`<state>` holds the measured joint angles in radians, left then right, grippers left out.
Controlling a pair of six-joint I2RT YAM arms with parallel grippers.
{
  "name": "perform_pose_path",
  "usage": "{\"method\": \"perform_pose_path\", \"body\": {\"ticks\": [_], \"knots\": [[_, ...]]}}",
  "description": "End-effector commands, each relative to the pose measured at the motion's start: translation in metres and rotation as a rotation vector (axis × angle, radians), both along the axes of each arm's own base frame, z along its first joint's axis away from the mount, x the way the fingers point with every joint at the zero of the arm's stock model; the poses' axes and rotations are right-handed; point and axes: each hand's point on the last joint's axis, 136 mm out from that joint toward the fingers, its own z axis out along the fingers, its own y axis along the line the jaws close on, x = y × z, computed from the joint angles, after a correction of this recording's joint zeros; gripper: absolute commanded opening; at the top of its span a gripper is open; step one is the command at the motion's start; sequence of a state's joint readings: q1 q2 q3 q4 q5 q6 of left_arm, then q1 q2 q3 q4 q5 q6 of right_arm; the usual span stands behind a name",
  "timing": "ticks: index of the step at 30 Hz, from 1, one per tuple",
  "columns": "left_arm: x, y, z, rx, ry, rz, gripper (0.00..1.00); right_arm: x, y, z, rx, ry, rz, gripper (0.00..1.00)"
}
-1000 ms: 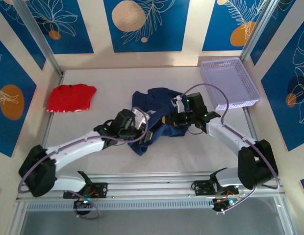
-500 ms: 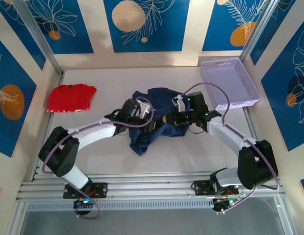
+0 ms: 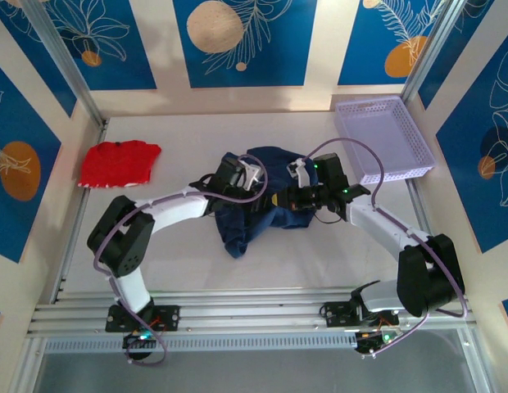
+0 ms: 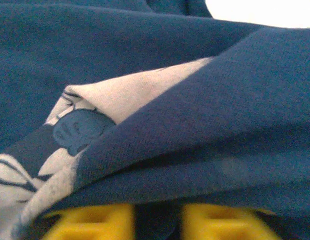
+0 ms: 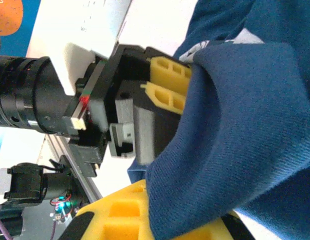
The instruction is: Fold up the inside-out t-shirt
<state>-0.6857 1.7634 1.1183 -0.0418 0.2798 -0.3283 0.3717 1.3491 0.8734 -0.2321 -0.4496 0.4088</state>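
Note:
The inside-out t-shirt (image 3: 242, 223) lies crumpled in a navy heap mid-table. My left gripper (image 3: 260, 188) reaches into the heap's upper middle. In the left wrist view its yellow fingers (image 4: 90, 221) are closing on a dark fold of the shirt (image 4: 195, 125); a white printed patch (image 4: 95, 125) peeks from under that fold. My right gripper (image 3: 278, 199) faces it from the right, almost tip to tip. Close up, the right gripper (image 5: 170, 225) is shut on a thick blue fold (image 5: 235, 130), and the left gripper's fingers (image 5: 167, 82) sit just behind that cloth.
A small red garment (image 3: 119, 162) lies at the far left. A lavender basket (image 3: 383, 137) stands at the back right, close to the right arm's cable. Metal rails (image 3: 254, 307) run along the near edge.
The left arm swung rightward and farther in, carrying its gripper from the shirt's near-left side into its upper middle, where the jaws are closing on cloth. The right arm stayed put.

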Motion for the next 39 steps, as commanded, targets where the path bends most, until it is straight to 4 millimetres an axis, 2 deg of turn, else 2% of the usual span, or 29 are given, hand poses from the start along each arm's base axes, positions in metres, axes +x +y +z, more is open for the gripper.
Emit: {"method": "perform_pose_path", "body": {"ticks": [1, 2, 6, 9, 13, 16, 18, 22, 25, 29, 30, 32, 34, 36, 39], "knots": [[-0.003, -0.008, 0.043, -0.100, -0.052, -0.059, 0.06, -0.001, -0.011, 0.017, -0.029, -0.070, -0.014, 0.00], [-0.011, -0.006, 0.054, -0.128, -0.050, -0.077, 0.00, 0.000, -0.016, 0.021, -0.049, -0.094, -0.030, 0.00], [-0.044, 0.011, 0.097, -0.228, -0.040, -0.133, 0.00, 0.000, -0.025, 0.048, -0.075, -0.199, -0.046, 0.00], [-0.065, 0.033, 0.123, -0.267, -0.045, -0.140, 0.00, -0.003, -0.027, 0.072, -0.081, -0.273, -0.032, 0.00], [-0.081, 0.061, 0.158, -0.358, -0.077, -0.114, 0.00, -0.011, -0.028, 0.095, -0.076, -0.343, 0.000, 0.00], [-0.085, 0.072, 0.174, -0.396, -0.093, -0.112, 0.00, -0.009, -0.029, 0.102, -0.086, -0.356, -0.014, 0.01], [-0.087, 0.073, 0.178, -0.406, -0.098, -0.124, 0.00, -0.001, -0.034, 0.098, -0.117, -0.335, -0.066, 0.04], [-0.083, 0.070, 0.179, -0.411, -0.096, -0.142, 0.00, 0.018, -0.049, 0.076, -0.253, -0.257, -0.190, 0.16], [-0.079, 0.065, 0.180, -0.420, -0.084, -0.151, 0.00, 0.019, -0.049, 0.060, -0.322, -0.224, -0.195, 0.22], [-0.073, 0.061, 0.175, -0.414, -0.068, -0.152, 0.00, 0.017, -0.051, 0.048, -0.403, -0.209, -0.194, 0.29], [-0.072, 0.061, 0.174, -0.411, -0.064, -0.149, 0.00, 0.017, -0.055, 0.046, -0.440, -0.207, -0.209, 0.31], [-0.070, 0.061, 0.170, -0.403, -0.050, -0.139, 0.00, 0.021, -0.077, 0.044, -0.554, -0.210, -0.292, 0.37], [-0.067, 0.061, 0.169, -0.394, -0.041, -0.129, 0.00, 0.022, -0.095, 0.052, -0.647, -0.262, -0.357, 0.42], [-0.066, 0.061, 0.169, -0.387, -0.039, -0.121, 0.00, 0.018, -0.091, 0.068, -0.626, -0.325, -0.351, 0.48], [-0.063, 0.062, 0.169, -0.381, -0.036, -0.102, 0.00, -0.004, -0.048, 0.090, -0.454, -0.450, -0.182, 0.52]]}}
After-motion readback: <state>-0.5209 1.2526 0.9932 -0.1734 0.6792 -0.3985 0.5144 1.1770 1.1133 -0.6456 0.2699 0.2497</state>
